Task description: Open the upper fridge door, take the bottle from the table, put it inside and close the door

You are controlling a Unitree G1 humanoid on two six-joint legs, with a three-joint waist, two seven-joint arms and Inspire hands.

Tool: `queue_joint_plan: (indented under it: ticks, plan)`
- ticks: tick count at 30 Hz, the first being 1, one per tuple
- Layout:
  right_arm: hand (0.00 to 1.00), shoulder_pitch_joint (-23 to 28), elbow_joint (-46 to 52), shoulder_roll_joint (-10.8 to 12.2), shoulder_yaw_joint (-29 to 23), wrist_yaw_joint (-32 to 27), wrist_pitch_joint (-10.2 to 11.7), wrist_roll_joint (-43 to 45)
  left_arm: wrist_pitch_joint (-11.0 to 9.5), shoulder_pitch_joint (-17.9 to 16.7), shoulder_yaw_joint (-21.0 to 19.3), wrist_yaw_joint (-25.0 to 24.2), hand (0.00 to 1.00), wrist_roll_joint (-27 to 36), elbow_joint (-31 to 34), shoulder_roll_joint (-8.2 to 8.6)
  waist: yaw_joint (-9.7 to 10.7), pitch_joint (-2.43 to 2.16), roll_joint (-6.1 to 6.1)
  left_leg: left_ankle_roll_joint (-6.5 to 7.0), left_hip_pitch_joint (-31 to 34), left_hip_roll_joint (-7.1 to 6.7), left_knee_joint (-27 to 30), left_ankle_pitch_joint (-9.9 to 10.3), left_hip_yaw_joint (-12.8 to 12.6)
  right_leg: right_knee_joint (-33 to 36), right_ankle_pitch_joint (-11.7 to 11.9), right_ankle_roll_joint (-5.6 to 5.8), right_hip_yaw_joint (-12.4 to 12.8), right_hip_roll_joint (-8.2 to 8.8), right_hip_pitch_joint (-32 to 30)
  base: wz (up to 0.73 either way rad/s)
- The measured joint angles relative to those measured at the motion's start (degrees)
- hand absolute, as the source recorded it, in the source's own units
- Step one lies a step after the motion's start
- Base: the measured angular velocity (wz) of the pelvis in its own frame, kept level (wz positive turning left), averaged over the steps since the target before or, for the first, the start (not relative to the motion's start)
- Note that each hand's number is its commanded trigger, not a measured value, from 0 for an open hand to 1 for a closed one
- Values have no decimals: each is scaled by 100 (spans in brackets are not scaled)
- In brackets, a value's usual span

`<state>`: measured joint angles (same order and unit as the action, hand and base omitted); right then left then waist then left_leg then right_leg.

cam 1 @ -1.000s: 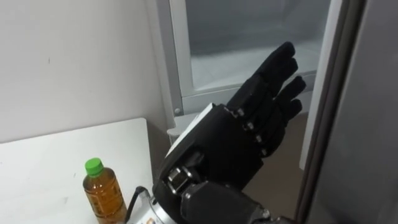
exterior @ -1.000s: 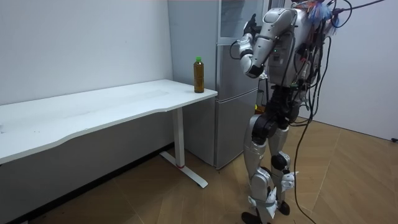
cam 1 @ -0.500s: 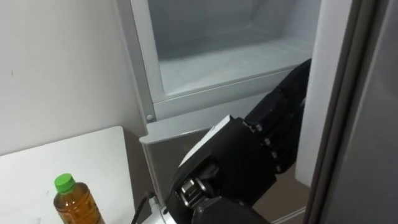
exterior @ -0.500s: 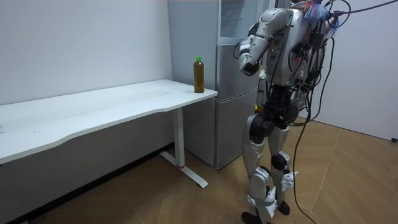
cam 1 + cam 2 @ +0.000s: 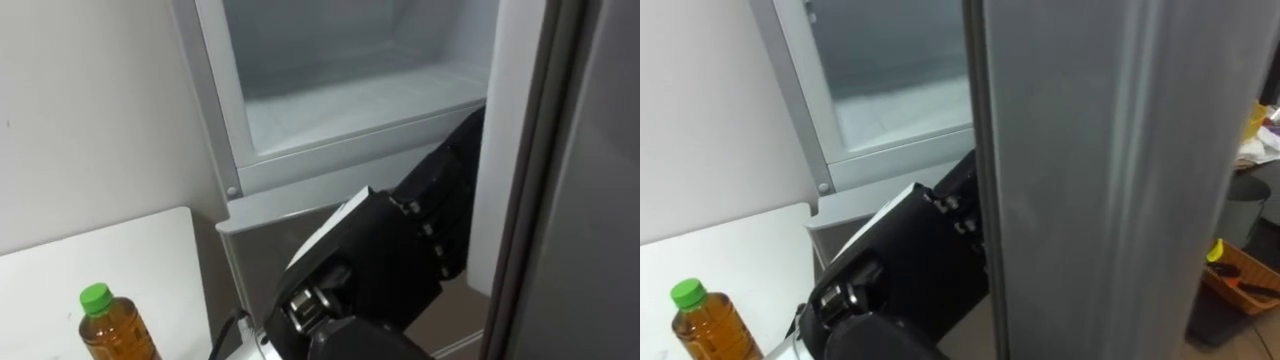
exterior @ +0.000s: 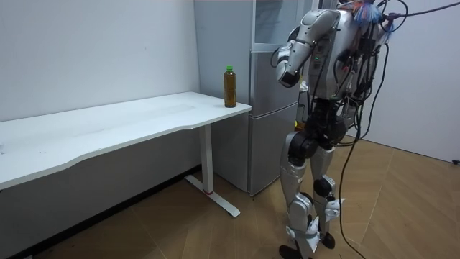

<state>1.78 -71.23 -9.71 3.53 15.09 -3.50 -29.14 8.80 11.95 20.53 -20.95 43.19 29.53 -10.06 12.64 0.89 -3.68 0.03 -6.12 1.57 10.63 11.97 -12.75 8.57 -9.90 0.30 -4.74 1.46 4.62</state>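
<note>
A tall grey fridge door (image 5: 560, 150) is braced open by the straight-fingered left hand (image 5: 400, 240), clearing access for the green-capped amber plastic bottle (image 5: 112, 335).

A long white rectangular table (image 6: 108, 128) on white metal legs stands against the plain white wall (image 6: 93, 50), over herringbone wooden floor (image 6: 402, 208).

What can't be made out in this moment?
Left hand: far end behind the fridge door edge, eye views; hold unreadable.
Bottle: lower part cut by the eye views' bottom edge.
Upper compartment: top cut by the edge; door hides its right side, right eye view.
</note>
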Motion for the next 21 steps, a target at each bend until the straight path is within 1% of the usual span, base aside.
queue_joint_plan:
  ticks: [3, 10, 15, 21]
  plan:
    - [0, -3, 3, 11, -35, 8, 9, -16, 0, 0, -14, -40, 0, -2, -11, -1, 8, 3, 6, 0, 12, 5, -10, 0, -78, 7, -4, 4, 9, 0, -60, -6]
    - [0, 6, -9, 33, -38, 8, 19, -215, -1, 0, -19, -107, 0, -3, -26, 12, 137, -3, 25, 0, 14, 5, -45, 0, -105, 19, 0, 2, 10, -2, -71, 0]
    - [0, 6, -7, 33, -39, 8, 23, -216, -1, 0, -12, -170, 0, -2, -30, 29, 163, -3, 29, -1, -11, 11, -106, 0, -118, 8, 1, 1, 15, -16, -71, 0]
    - [0, 8, -7, 34, -36, 9, 23, -216, -1, 0, -12, -219, 0, -6, -51, 35, 170, -6, 64, -1, -53, 13, -119, 0, -232, 4, 1, 1, 144, -29, -83, -11]
